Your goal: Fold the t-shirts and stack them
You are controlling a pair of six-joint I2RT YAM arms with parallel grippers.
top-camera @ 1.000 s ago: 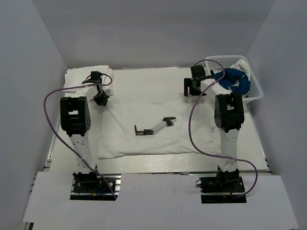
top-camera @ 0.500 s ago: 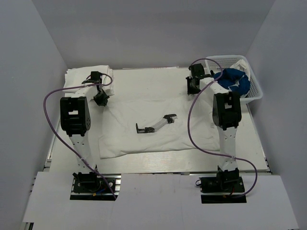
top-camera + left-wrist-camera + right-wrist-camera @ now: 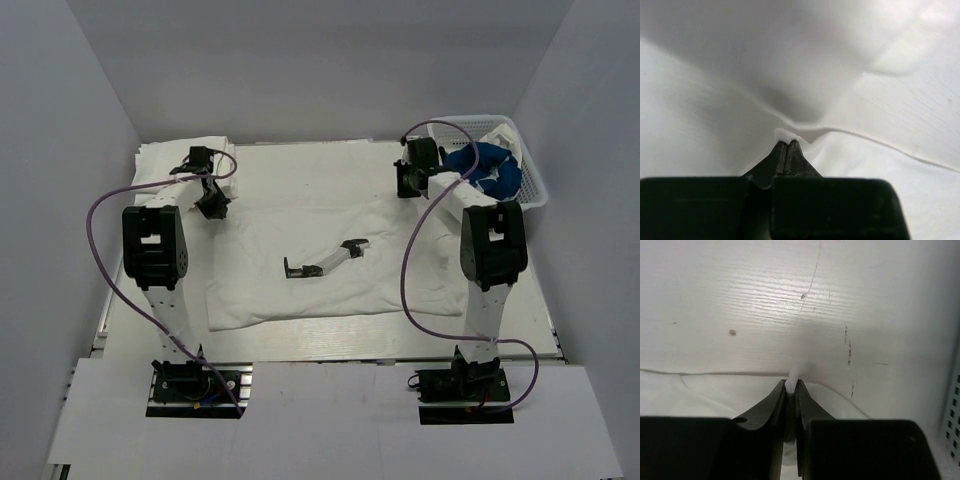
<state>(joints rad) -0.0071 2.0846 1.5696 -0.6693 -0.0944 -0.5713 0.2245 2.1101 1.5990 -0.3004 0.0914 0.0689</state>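
A white shirt (image 3: 300,290) lies spread, somewhat rumpled, across the middle of the table (image 3: 320,165), with its near hem towards the arm bases. The left claw (image 3: 787,144) is closed tight on the shirt's far-left corner. In the left wrist view a small nub of white cloth pokes out past the pinched tips, and folds run away from it. The right claw (image 3: 791,385) is clamped on the far-right corner in the same way, a sliver of cloth standing up between its tips, low over the bare wood-grain table. On the shirt's middle lies a small dark-and-white strip (image 3: 325,262) - I cannot tell what it is. At the far right stands a basket (image 3: 535,185) holding a blue shirt (image 3: 490,170) with some white cloth. A stack (image 3: 165,160) of folded white shirts sits at the far-left corner, just beyond the left claw.
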